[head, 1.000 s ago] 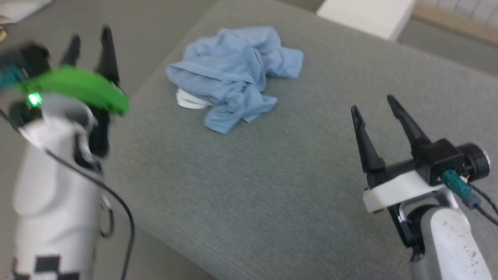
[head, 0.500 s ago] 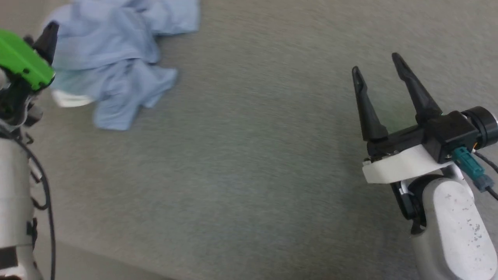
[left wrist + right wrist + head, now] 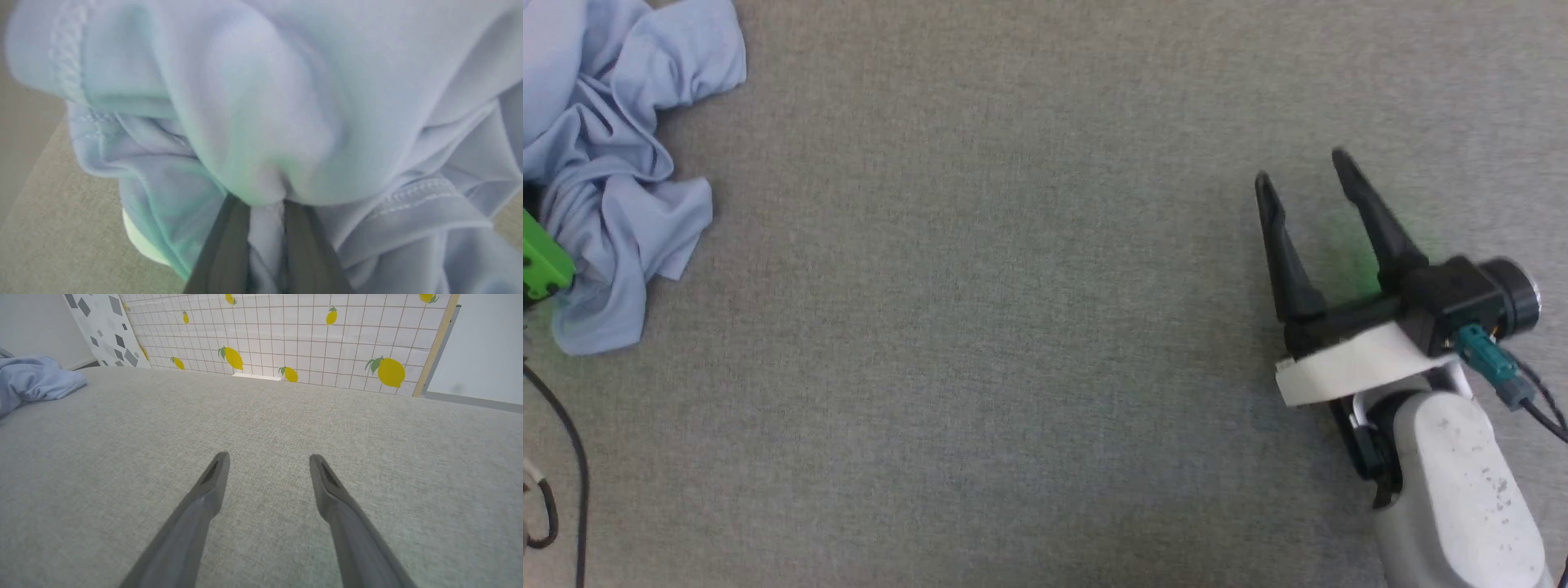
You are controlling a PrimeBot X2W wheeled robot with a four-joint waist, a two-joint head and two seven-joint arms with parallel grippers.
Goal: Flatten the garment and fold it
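Observation:
The garment (image 3: 613,188), a crumpled light blue T-shirt, lies at the far left of the grey surface in the head view, with the green part of my left arm (image 3: 541,265) against it. In the left wrist view my left gripper (image 3: 266,208) is shut on a fold of the garment (image 3: 261,122), cloth pinched between its two fingers. White fabric (image 3: 141,241) shows under the heap. My right gripper (image 3: 1303,175) stands open over bare surface far to the right; its fingers (image 3: 212,486) are wide apart, with the garment (image 3: 32,381) at the far left.
The grey fabric surface (image 3: 980,327) stretches wide between the garment and my right gripper. Behind its far edge the right wrist view shows a tiled wall with lemon prints (image 3: 286,335) and a wooden post (image 3: 435,347).
The head camera has swung, so the garment now sits at the view's left edge. My left gripper reached into the garment and closed on a fold. The right gripper stayed open.

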